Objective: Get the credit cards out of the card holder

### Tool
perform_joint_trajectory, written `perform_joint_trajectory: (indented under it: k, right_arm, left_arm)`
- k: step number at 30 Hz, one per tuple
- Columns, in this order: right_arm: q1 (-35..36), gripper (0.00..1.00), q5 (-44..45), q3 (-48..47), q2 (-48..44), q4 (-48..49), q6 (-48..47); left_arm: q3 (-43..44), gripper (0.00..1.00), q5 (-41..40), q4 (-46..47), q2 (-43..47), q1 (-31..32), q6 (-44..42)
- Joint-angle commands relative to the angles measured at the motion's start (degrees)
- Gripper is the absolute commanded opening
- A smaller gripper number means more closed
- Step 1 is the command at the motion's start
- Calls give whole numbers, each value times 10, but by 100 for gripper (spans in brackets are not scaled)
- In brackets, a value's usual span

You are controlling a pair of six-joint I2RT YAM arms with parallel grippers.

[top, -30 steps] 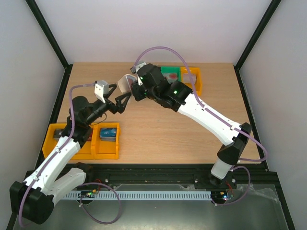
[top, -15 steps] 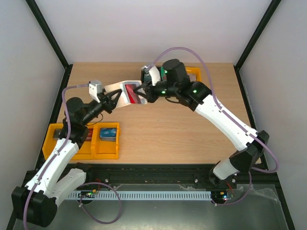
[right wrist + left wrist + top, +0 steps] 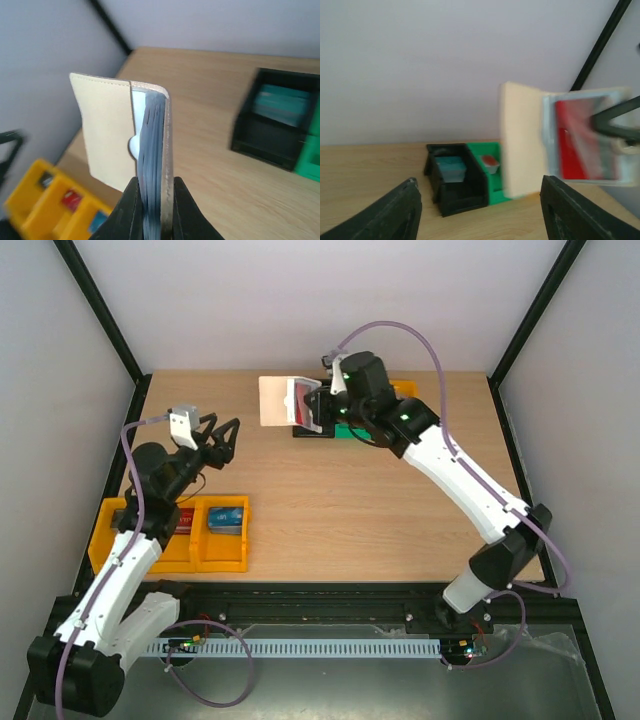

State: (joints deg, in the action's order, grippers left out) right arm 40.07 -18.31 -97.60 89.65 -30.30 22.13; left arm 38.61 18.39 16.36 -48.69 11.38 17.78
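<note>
The card holder [image 3: 273, 400] hangs open in the air over the far middle of the table, its cream flap spread to the left. A red credit card [image 3: 303, 400] sits in its blue-grey inner side. My right gripper [image 3: 322, 408] is shut on the holder's pocket side. In the right wrist view its fingers [image 3: 129, 212] pinch the holder [image 3: 102, 127] edge-on. My left gripper [image 3: 222, 426] stands open and empty, well to the left of the holder. In the left wrist view the holder [image 3: 522, 140] and the red card [image 3: 577, 142] float ahead, clear of the left gripper [image 3: 485, 220].
A black bin [image 3: 455, 177] with a teal card and a green bin [image 3: 492, 167] stand at the table's far edge, below the holder. An orange bin [image 3: 407, 392] is behind the right arm. Yellow bins [image 3: 225, 545] at the near left hold red and blue cards.
My left gripper has begun to close and drawn back to the left. The right arm has carried the open holder toward the far bins.
</note>
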Motion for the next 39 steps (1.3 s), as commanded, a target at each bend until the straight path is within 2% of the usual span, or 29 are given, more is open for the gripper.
perform_joint_trajectory:
  k: [1, 4, 7, 9, 13, 18, 26, 30, 33, 39]
  right_arm:
    - [54, 2, 275, -74, 61, -118, 37]
    - [69, 1, 284, -118, 93, -141, 32]
    - [72, 2, 209, -120, 95, -113, 17]
    - [71, 1, 120, -109, 88, -79, -3]
    - [62, 2, -51, -35, 42, 42, 4]
    - [25, 2, -194, 63, -16, 216, 68]
    - [7, 2, -309, 136, -51, 386, 128]
    - [7, 2, -349, 160, -59, 459, 156]
    - [7, 2, -389, 163, -60, 475, 152]
    - [3, 1, -433, 166, -70, 459, 125]
  left_arm:
    - [18, 62, 54, 40, 15, -3, 38]
    - [15, 51, 143, 76, 10, 19, 68]
    - [16, 47, 179, 70, 1, 58, 78]
    - [10, 48, 197, 70, -13, 73, 99]
    - [10, 47, 172, 63, -30, 62, 131]
    - [-3, 47, 223, 107, -26, 47, 145]
    - [1, 47, 264, 120, -25, 34, 152]
    - [4, 49, 248, 104, -26, 31, 153]
    - [1, 53, 242, 109, -24, 20, 170]
    - [-4, 53, 268, 164, -24, -7, 222]
